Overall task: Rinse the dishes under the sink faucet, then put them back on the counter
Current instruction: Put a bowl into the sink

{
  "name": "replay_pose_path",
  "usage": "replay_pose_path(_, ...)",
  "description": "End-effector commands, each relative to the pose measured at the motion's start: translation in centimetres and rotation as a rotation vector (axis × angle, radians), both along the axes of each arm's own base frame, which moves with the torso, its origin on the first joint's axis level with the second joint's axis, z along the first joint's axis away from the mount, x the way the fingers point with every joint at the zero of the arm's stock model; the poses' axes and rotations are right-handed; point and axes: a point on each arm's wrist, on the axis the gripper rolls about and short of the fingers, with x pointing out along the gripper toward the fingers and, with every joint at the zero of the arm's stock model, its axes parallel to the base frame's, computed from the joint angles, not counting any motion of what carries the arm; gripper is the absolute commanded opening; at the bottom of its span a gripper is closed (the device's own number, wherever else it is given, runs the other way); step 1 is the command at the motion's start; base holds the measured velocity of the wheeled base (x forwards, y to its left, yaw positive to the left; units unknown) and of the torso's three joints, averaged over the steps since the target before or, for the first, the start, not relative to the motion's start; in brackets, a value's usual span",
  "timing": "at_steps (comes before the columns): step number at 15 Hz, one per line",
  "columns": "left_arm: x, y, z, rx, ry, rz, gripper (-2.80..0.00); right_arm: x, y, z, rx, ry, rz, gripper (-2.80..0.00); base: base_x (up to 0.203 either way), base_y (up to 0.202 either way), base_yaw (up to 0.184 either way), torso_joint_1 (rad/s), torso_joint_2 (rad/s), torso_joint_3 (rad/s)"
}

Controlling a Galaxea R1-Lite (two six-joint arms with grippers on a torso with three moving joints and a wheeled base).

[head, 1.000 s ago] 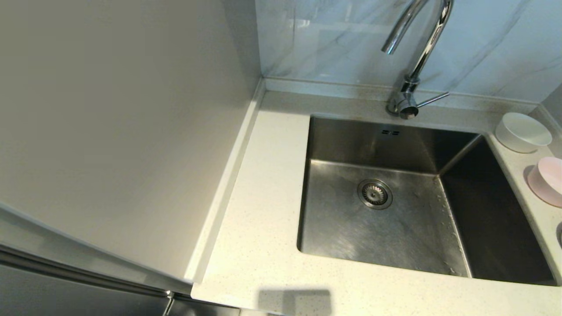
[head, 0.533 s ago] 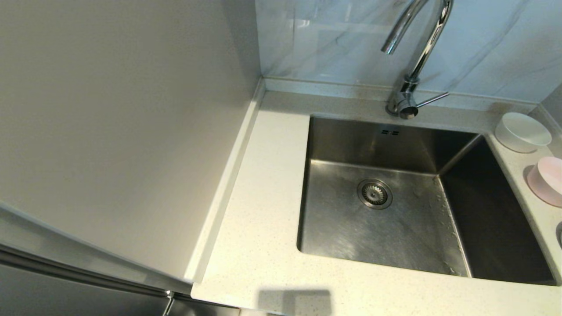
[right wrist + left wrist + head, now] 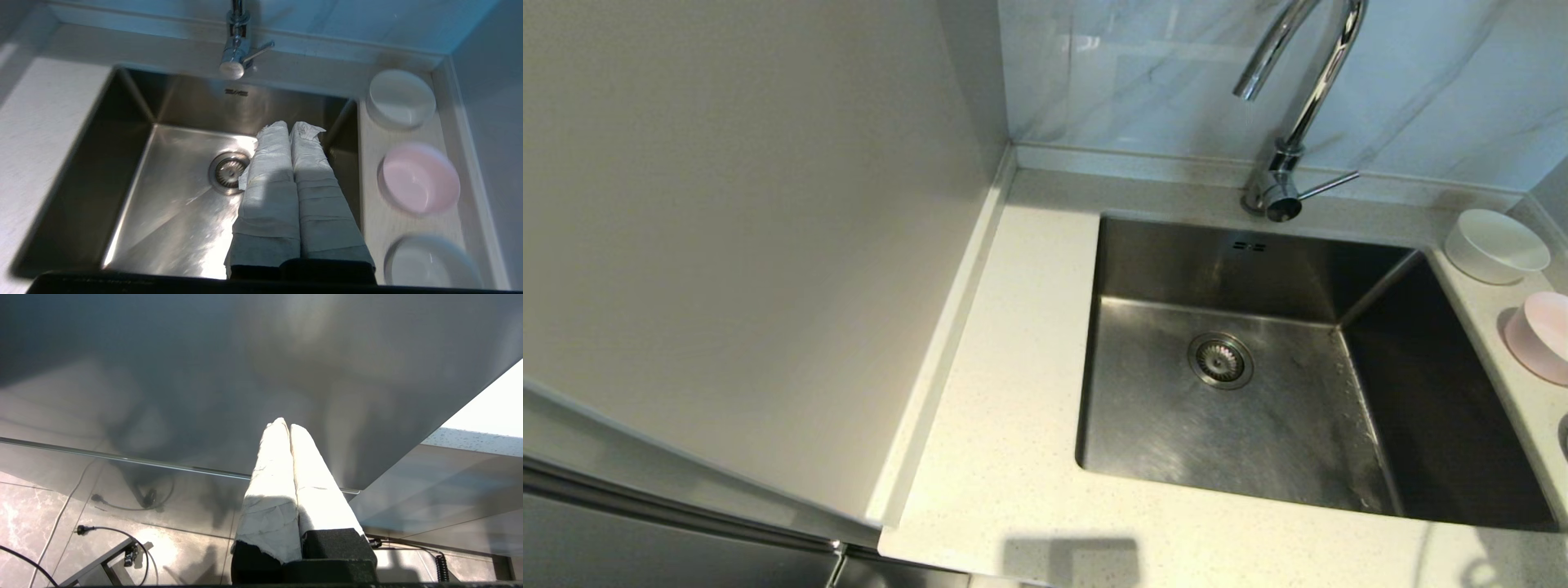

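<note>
A faint shadow has appeared on the counter front-right of the sink.

Brushed stainless steel square sink; glossy chrome gooseneck faucet; speckled off-white stone desk; my end effectors' fingers are paper-wrapped.

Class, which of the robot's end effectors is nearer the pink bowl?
Right. The right end effector hangs over the sink, beside the pink bowl; the left end effector is low by a cabinet panel, no bowl in sight.
</note>
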Motion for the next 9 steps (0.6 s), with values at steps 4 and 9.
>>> replay_pose_path(4, 0.0, 0.0, 0.0, 0.0, -0.003, 0.001, -2.8, 17.4, -1.4, 0.8, -0.162, 0.274, -0.057, -2.2, 0.0, 0.0, 0.0, 0.0, 0.0, 0.0)
replay_pose_path(9, 0.0, 0.0, 0.0, -0.001, -0.003, 0.001, -2.8, 24.8, -3.2, -1.9, -0.238, 0.432, -0.071, 0.0, 0.0, 0.0, 0.0, 0.0, 0.0, 0.0)
